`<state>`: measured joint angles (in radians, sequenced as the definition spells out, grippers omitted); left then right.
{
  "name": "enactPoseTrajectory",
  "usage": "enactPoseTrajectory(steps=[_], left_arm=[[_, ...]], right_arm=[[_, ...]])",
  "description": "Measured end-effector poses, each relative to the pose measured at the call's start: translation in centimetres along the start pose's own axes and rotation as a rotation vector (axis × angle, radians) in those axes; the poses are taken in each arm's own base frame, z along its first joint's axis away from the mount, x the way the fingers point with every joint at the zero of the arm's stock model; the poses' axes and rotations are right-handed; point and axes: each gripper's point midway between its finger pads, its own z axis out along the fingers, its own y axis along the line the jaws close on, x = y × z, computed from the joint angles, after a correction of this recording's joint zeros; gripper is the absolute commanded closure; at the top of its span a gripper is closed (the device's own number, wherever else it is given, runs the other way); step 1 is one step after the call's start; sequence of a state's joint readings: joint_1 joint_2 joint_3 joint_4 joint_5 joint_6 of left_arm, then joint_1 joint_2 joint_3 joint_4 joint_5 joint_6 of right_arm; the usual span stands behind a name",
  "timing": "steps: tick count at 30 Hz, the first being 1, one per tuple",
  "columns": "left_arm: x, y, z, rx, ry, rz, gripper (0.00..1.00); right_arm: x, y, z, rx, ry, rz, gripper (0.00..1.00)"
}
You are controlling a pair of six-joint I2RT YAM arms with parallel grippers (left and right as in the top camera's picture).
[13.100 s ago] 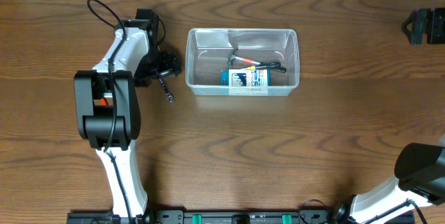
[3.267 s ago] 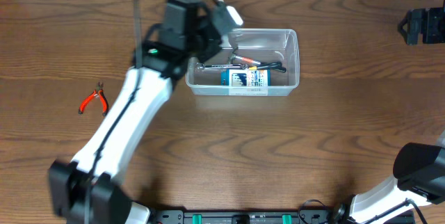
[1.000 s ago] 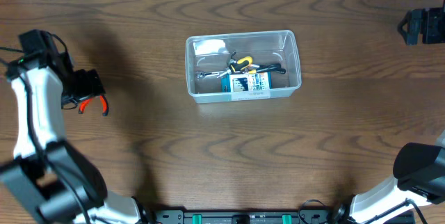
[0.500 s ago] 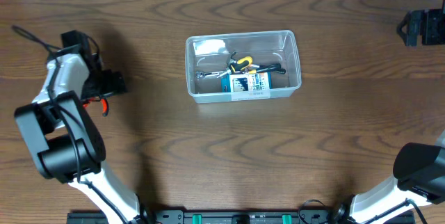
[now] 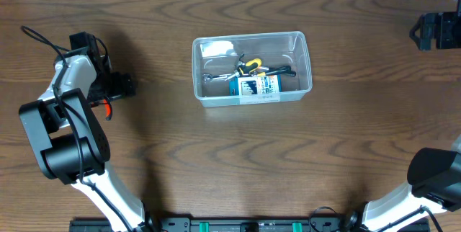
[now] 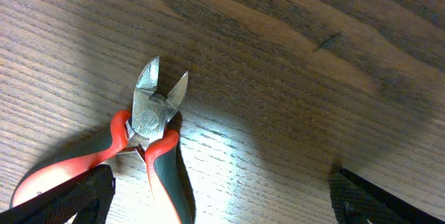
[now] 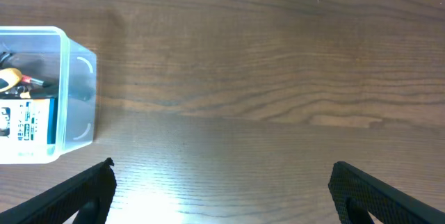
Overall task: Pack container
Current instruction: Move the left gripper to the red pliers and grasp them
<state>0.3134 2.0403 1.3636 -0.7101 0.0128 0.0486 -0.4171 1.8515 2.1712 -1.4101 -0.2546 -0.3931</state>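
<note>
Container (image 5: 281, 47) sits mid-table toward the far edge, long side running L–R, w/ a yellow-handled tool (image 5: 249, 64) and a blue-white pack (image 5: 253, 83) inside. What's left out, as far as I can see, is the red-handled cutters (image 6: 149, 113), lying flat on the table (image 5: 238, 160) well apart from the bin, off to its left. My left pincer (image 6: 222, 206) hangs right over them, released, fingers spread wide w/ nothing betw them. Key relation: cutters aren't centred under me. They lie toward my left finger, one red handle running down beside that fingertip, nose pointing away from the wrist cam. Their long axis runs approx. crosswise to my closing line, tilted a bit, which suits a pinch across the handles or pivot. I judge I need a small sideways shift so both fingers straddle them before I close. My right pincer (image 7: 222, 189) is parked at the far right corner, also released and holding nothing, much farther from the cutters, so this pick is the left arm's job. After that the carry goes rightward to the bin.
</note>
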Motion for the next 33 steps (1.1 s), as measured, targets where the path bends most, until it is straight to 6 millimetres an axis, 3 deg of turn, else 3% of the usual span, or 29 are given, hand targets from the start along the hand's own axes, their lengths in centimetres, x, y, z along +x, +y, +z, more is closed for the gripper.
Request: enactPoseTrajectory(steps=[19, 21, 24, 30, 33], left_arm=[[-0.31, -0.29, 0.15, 0.068, -0.007, -0.046, 0.00], [-0.32, -0.31, 0.12, 0.069, -0.007, -0.045, 0.08], [-0.35, -0.09, 0.13, 0.064, -0.008, -0.049, 0.28], [-0.34, 0.23, 0.17, 0.062, -0.007, -0.055, 0.41], [-0.33, 0.24, 0.18, 0.062, -0.007, -0.059, 0.56]], right_arm=[[0.15, 0.05, 0.00, -0.002, 0.006, 0.002, 0.01], [0.16, 0.05, 0.01, -0.002, 0.006, 0.002, 0.01], [0.15, 0.05, 0.00, -0.002, 0.006, 0.002, 0.01], [0.16, 0.05, 0.00, -0.002, 0.006, 0.002, 0.01], [0.16, 0.06, 0.01, -0.002, 0.007, 0.002, 0.01]])
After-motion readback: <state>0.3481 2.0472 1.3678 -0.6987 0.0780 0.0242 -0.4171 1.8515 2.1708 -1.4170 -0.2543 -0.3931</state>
